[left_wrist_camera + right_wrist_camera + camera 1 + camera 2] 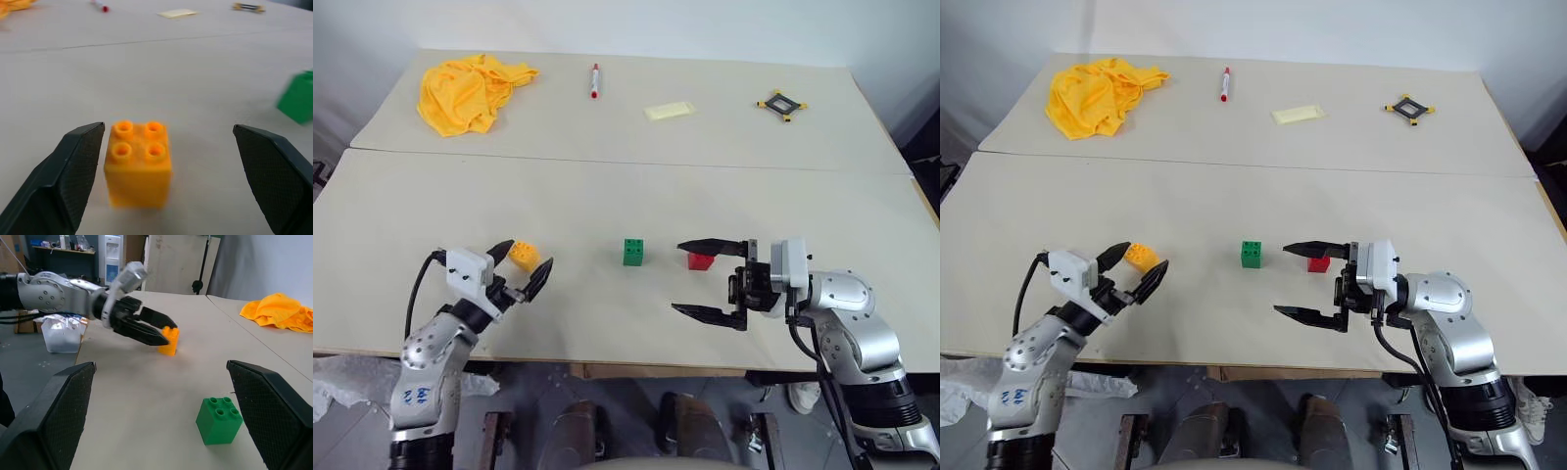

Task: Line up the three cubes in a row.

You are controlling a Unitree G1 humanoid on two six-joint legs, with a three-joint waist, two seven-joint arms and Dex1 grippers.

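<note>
Three small studded plastic bricks sit near the front edge of a pale matte table: the orange-yellow brick on the left, the green brick in the middle, the red brick to its right. They look light, rigid and smooth-sided, best pinched across two flat opposite walls. The left gripper spreads wide around the orange-yellow brick without touching it; the right gripper hangs wide and empty by the red brick.

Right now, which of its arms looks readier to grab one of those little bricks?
The left, I'd judge. The left gripper stands open with the orange-yellow brick already between its fingers. The right gripper is open too, but the red brick lies beside its far finger, and the green brick sits apart.
</note>
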